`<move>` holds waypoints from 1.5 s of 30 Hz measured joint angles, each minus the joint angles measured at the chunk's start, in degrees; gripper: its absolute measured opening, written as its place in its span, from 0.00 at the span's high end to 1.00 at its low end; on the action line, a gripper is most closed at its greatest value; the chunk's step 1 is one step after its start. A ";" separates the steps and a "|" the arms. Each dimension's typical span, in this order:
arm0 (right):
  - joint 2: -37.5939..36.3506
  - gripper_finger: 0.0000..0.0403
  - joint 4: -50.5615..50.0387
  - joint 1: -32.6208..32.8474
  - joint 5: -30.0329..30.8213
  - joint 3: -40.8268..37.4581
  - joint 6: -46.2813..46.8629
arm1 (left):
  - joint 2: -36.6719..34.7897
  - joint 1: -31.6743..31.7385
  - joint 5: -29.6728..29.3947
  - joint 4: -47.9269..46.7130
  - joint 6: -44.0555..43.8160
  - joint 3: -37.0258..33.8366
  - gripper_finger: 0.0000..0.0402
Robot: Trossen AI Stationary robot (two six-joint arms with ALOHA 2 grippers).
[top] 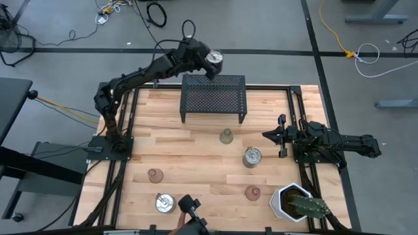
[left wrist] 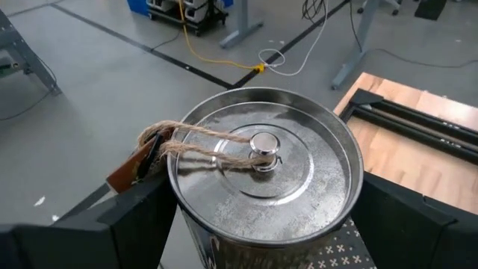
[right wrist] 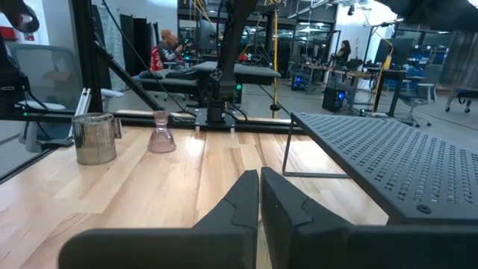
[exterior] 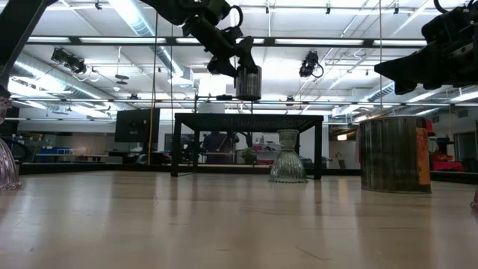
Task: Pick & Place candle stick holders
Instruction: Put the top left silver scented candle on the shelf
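My left gripper is shut on a silvery, can-like candle stick holder whose lid carries a knob, twine and a brown tag. It holds the holder in the air over the far edge of the black mesh rack, seen high up in the low view. On the table stand an olive glass holder, a silvery one, two pink glass ones and another silvery one. My right gripper waits shut at the table's right side. My left gripper pinches the holder's round side wall below the rim, one finger on each side. The fingers come from the table's left, slanting slightly down. The holder stands upright, lid up, lifted clear above the rack.
A white hexagonal pot with a cactus stands at the near right corner. A dark camera mount sits at the near edge. Black rails run along both sides of the table. Open wood lies between the rack and the standing holders.
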 joint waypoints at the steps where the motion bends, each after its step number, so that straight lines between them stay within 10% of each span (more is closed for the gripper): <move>1: 0.00 0.95 0.00 0.00 0.02 -0.01 0.02 | 0.31 0.00 0.00 0.01 0.02 0.00 0.10; 45: 0.00 0.95 0.00 0.00 0.00 -0.02 0.00 | 4.68 -0.96 -1.90 -6.94 -4.45 -0.68 0.10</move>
